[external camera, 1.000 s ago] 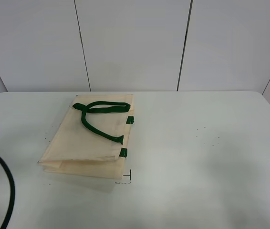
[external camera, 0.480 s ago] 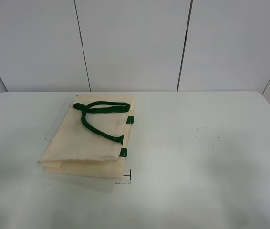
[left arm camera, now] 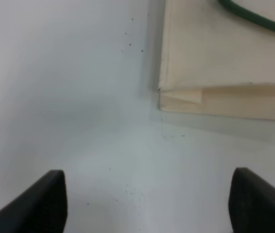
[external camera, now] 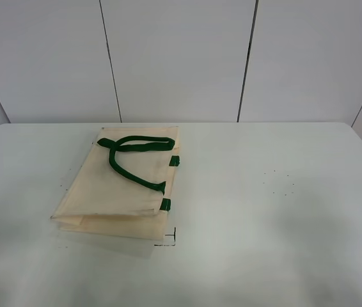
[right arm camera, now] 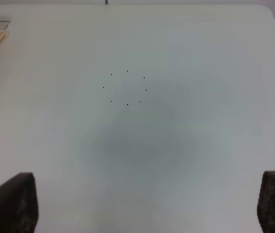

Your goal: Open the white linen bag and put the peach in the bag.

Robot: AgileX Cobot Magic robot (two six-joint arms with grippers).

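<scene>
My left gripper and right gripper gape empty; white linen bag lies flat, unopened; no peach visible.

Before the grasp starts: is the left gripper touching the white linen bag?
Apart. The left wrist view shows bare table between the open left gripper and the white linen bag.

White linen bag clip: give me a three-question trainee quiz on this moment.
1. True or false: the white linen bag lies flat and closed on the table.
2. Multiple choice: the green handles are A) lying on top of the bag, B) hanging off the table, C) held by a gripper.
3. Is the peach visible in any view?

Key: 1 true. 2 A. 3 No; neither the overhead nor the wrist views show it.
</scene>
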